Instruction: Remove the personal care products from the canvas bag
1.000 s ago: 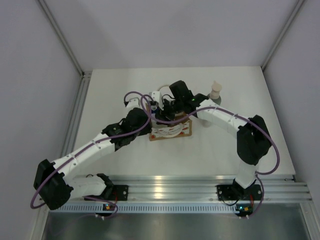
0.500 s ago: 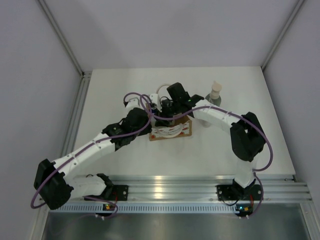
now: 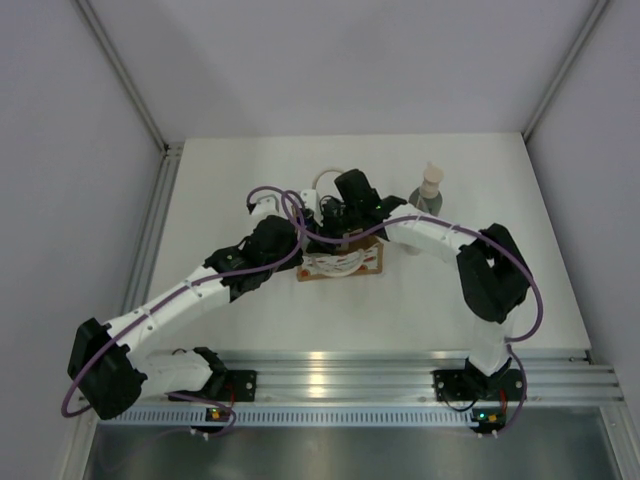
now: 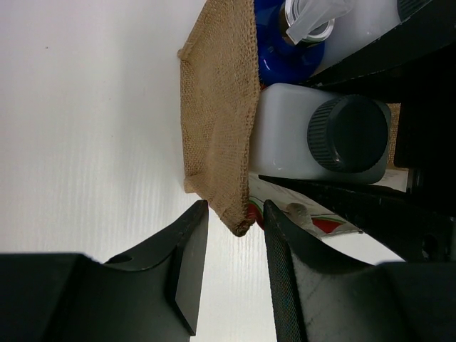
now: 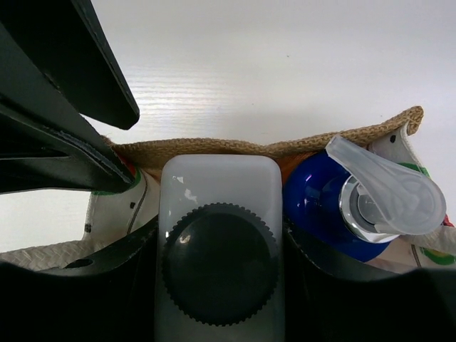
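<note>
Your right claw [image 5: 221,299] is down in the mouth of the canvas bag [image 5: 249,147], one finger on each flank of the white bottle [image 5: 217,192] with the dark ribbed cap. No gap shows on either side, so it looks clamped on. Your left claw [image 4: 234,235] stands open at the bag's corner, with the burlap edge between its fingers but not pinched. The grey-green pump bottle [image 3: 428,190] already stands on the table [image 3: 240,180] to the right of the bag, so I judge this to be the grasp on a second product, with the lift yet to come. That lift calls for a straight vertical pull, and it would help if the left claw closed on the burlap first so the bag does not ride up with the bottle. Room is tight: the bag's rim hugs the far face of the white bottle, and the blue bottle with the clear top [image 5: 320,206] sits just beside it, with one of your fingers wedged between the two. Once you are above the rim, bare table lies open to the right and toward the front, well apart from the side walls.
</note>
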Controlling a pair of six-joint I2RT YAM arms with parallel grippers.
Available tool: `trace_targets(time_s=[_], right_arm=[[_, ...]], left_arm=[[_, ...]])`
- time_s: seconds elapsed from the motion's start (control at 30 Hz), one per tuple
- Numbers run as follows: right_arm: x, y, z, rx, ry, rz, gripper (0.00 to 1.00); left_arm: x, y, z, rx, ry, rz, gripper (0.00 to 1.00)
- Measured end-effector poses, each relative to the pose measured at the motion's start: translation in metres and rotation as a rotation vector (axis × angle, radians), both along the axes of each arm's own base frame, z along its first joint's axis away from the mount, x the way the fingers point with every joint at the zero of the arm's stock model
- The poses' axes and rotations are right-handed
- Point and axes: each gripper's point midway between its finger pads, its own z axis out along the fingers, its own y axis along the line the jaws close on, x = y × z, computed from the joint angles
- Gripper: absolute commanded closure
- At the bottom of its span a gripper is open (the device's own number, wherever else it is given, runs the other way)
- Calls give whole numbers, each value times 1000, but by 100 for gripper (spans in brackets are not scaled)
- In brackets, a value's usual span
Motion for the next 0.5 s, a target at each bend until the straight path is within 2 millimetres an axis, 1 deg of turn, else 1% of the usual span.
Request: trace_targets(time_s=[0.03,0.1,0.13,0.33,0.5], right_arm=[[0,0,-1,6,-2,-1,89],[0,1,-1,18,-4,-1,95],[-1,2,-1,23,-3,-2,100],[0,4,-2,61,1,-25,100],[0,2,-1,106,9,-75,100]], left_arm=[[0,0,0,0,0,0,59],[0,0,0,1,-1,0,59],[0,0,0,1,-1,0,59],[0,1,0,2,-3,2,59],[0,1,1,2,-3,3,59]])
